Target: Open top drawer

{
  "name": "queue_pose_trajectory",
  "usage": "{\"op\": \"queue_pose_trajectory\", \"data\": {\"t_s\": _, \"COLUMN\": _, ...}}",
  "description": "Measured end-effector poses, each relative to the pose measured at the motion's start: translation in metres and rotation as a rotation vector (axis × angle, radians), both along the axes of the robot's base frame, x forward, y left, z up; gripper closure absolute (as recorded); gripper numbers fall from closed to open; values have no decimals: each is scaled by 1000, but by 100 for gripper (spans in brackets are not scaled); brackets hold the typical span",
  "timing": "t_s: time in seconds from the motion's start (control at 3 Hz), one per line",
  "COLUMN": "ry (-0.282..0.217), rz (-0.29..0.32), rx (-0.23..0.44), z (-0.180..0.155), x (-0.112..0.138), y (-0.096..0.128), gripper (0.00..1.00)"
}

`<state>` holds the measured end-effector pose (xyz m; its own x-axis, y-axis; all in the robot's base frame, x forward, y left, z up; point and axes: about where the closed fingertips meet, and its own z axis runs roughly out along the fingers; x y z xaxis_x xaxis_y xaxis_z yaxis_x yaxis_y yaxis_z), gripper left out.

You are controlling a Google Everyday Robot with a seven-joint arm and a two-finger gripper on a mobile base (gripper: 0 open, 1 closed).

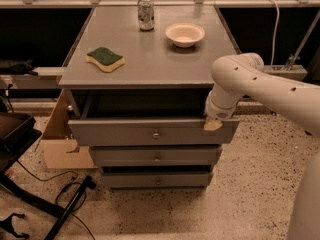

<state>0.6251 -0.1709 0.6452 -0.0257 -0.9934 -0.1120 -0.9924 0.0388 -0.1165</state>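
Observation:
The top drawer (125, 132) is the widest grey drawer under the table top. It stands pulled out toward me, with a dark gap above its front and a small round metal knob (156, 134) at its centre. My gripper (213, 124) hangs from the white arm (260, 84) at the drawer's right end, at the top edge of the front. Its tan tip touches or hooks that edge. Two narrower grey drawers (155, 156) below stand further back.
On the grey table top (150, 64) lie a green and yellow sponge (105, 59), a drink can (145, 13) and a white bowl (184, 34). A cardboard box (57, 134) stands at the left, cables and a black stand on the speckled floor.

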Motion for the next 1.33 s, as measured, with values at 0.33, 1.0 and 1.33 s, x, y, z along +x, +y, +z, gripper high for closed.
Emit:
{"op": "queue_pose_trajectory", "data": {"t_s": 0.33, "ry": 43, "rz": 8, "rx": -22, "z": 4, "x": -13, "y": -4, "gripper": 100}}
{"op": "queue_pose_trajectory", "data": {"t_s": 1.0, "ry": 102, "rz": 7, "rx": -43, "z": 7, "x": -29, "y": -10, "gripper": 100}}
{"op": "queue_pose_trajectory", "data": {"t_s": 1.33, "ry": 102, "rz": 7, "rx": -43, "z": 7, "x": -28, "y": -10, "gripper": 100}}
